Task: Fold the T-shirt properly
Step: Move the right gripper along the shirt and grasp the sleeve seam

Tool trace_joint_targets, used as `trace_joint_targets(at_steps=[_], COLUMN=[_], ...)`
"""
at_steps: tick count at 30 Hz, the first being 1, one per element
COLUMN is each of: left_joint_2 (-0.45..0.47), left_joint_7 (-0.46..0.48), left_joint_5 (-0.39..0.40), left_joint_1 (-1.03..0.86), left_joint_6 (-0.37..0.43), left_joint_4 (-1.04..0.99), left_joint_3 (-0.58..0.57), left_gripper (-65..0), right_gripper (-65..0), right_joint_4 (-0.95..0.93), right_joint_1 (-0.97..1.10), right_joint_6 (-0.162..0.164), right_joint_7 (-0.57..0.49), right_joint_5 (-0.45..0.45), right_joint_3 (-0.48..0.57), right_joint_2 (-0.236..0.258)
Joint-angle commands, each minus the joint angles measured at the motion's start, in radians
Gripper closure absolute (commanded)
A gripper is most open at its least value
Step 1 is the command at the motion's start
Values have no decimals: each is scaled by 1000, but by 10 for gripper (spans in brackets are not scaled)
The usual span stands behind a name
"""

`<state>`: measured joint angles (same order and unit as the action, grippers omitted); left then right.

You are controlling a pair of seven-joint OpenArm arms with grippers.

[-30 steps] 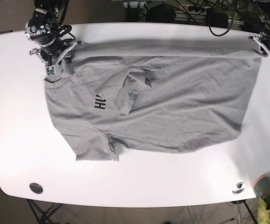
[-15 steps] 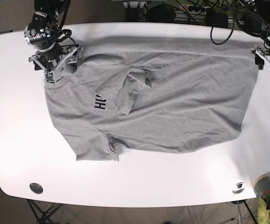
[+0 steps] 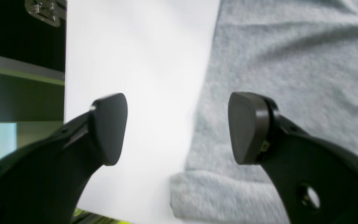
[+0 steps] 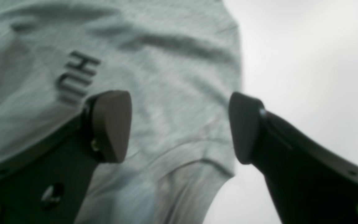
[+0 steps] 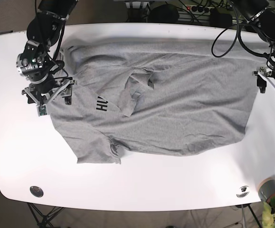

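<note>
Heather-grey T-shirt (image 5: 175,104) (soft, creased) spread on white counter (image 5: 142,185), straddled by spread left pincer (image 3: 177,127) and spread right pincer (image 4: 179,126), nothing gripped

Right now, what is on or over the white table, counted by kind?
T-shirts: 1, the grey T-shirt, spread out with one part folded over.
Grippers: 2, the left gripper and the right gripper, both open, each at an end of the shirt.
Round metal fittings in the table: 2, one and another.
Total: 5.
</note>
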<state>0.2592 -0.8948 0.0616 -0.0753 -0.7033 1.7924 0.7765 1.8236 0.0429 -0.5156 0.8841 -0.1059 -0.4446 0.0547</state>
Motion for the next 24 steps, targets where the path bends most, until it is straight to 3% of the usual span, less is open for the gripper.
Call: trace_joint_targets(at_steps=[1, 12, 20, 24], left_joint_2=[18, 18, 18, 18], left_joint_7=[21, 21, 21, 21], left_joint_5=[17, 16, 16, 16], left_joint_1=[29, 68, 68, 68], left_joint_6=[5, 5, 5, 5], left_joint_4=[19, 19, 16, 16], left_joint_3=[-9, -13, -13, -13], left_gripper=[-458, -458, -458, -458], right_gripper=[-468, -466, -466, -466], right_joint_4=[-54, -399, -738, -875], right_joint_1=[-65, -303, -456, -496], right_joint_6=[4, 2, -2, -2], right_joint_7=[-21, -44, -176, -257], right_joint_5=[-5, -7, -7, -7], right_joint_3=[-4, -4, -4, -3], right_joint_2=[24, 133, 187, 188])
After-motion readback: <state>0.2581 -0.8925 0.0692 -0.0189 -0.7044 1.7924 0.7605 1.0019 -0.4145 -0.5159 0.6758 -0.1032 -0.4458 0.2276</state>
